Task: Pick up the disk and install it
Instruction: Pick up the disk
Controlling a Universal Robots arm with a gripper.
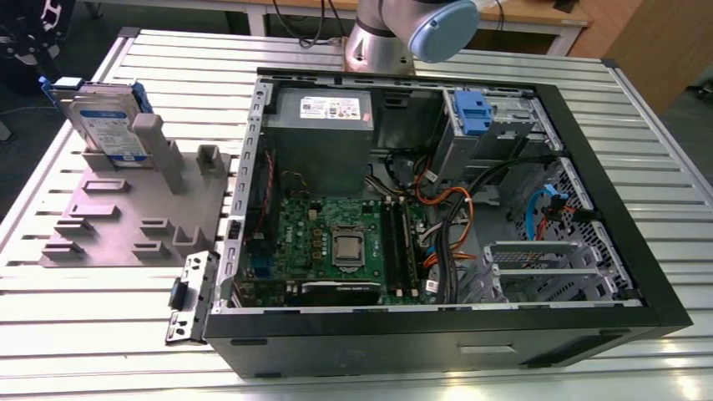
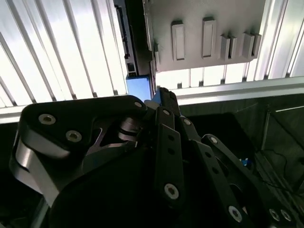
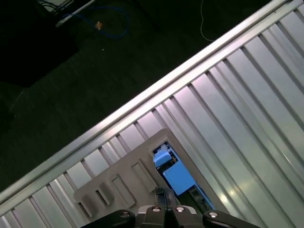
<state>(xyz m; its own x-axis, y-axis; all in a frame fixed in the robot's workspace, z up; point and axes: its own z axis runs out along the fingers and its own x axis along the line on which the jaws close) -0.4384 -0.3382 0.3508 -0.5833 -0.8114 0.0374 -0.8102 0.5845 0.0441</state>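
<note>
Where disk [image 1: 106,124] stands upright | flat silver, blue-framed | grey stand [image 1: 117,219]

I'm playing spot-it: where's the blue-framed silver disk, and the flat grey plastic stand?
Blue-framed silver disk [image 1: 106,125]: exterior view, label face.
Flat grey plastic stand [image 1: 128,213]: exterior view, under the disk.

Slatted metal table [image 1: 89,334]; dark floor [image 3: 71,95]; wooden desk [image 1: 523,15] behind.

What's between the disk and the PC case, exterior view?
In the exterior view, two uprights on the grey fixture plate: a tall post beside the disk, and a short post nearer the PC case.
</note>
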